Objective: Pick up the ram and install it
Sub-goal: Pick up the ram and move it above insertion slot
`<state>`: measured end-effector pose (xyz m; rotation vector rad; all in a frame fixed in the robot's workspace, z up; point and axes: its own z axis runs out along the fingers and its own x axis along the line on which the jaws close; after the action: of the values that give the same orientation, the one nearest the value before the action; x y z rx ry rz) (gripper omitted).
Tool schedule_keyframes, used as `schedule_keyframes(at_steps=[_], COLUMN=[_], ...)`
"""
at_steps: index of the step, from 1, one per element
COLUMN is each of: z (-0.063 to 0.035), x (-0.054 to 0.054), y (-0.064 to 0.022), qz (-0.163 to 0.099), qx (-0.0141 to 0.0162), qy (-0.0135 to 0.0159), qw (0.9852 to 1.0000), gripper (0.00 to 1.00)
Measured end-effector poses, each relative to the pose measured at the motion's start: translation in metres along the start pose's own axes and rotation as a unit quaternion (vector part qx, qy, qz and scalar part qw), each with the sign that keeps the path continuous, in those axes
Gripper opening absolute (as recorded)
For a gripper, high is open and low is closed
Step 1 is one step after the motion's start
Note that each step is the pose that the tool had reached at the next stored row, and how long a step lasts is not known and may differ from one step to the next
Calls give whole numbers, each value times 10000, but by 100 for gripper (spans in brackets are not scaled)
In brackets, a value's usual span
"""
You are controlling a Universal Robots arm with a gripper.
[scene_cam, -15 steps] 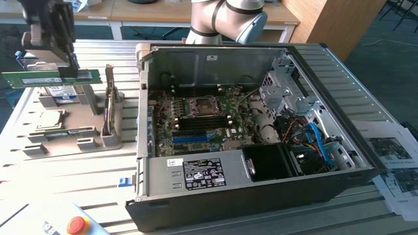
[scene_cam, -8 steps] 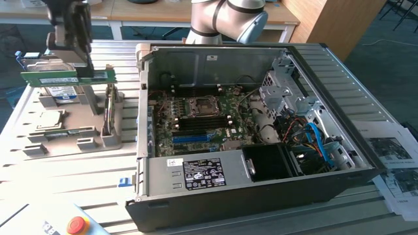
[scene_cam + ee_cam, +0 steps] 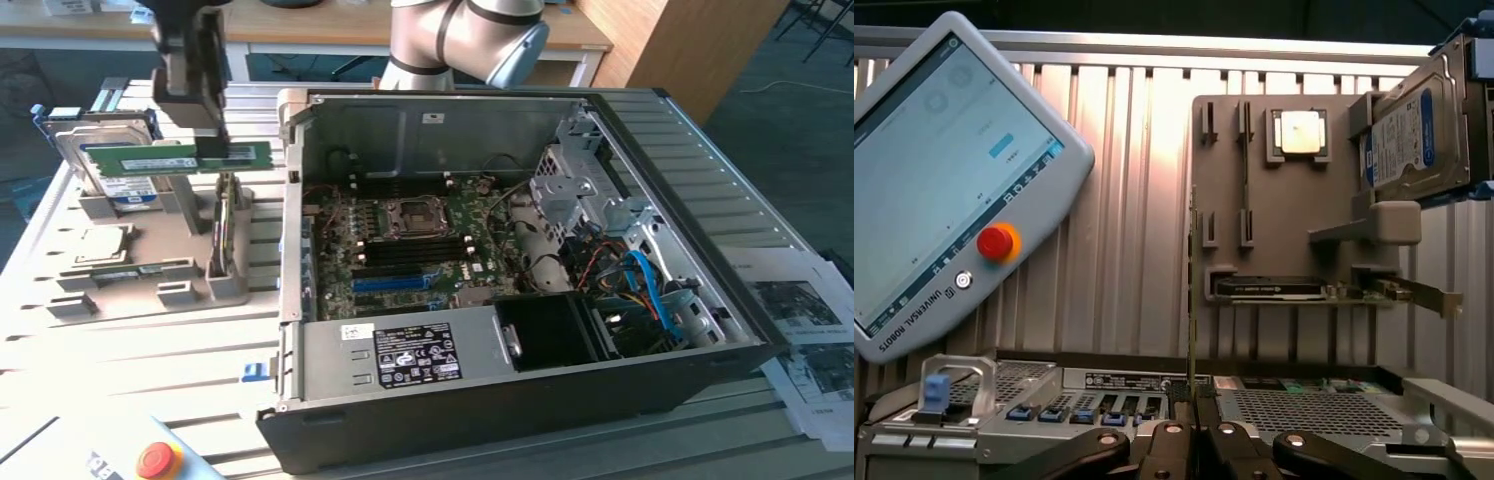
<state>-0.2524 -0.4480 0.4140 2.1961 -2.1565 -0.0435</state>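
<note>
A: Hand (image 3: 207,148) state?
B: Clamped tight on the ram (image 3: 134,158), near mid-length, probably for balance.
A: Where?
B: Held level above the grey holder (image 3: 174,235), beside the open computer case (image 3: 534,400).

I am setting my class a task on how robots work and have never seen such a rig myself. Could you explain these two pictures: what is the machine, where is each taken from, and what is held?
The machine is a single robot arm with a gripper at its end. One picture comes from a camera off the arm, the other from a camera on its wrist. On the metal table sits an open computer case. To the exterior view's left of it, a grey holder carries a hard drive and a processor chip. The gripper is shut on the ram, a long green stick, and holds it in the air above the holder. The wrist view sees the stick edge-on. The tablet with a red button is the control pad.
</note>
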Motion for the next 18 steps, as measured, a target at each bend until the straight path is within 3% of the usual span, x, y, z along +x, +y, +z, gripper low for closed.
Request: schedule_keyframes(at_steps=[18], z=[-42], x=[23], y=[-654], qz=[0], qx=[-25], qy=[-1], qw=[10000], gripper=[12])
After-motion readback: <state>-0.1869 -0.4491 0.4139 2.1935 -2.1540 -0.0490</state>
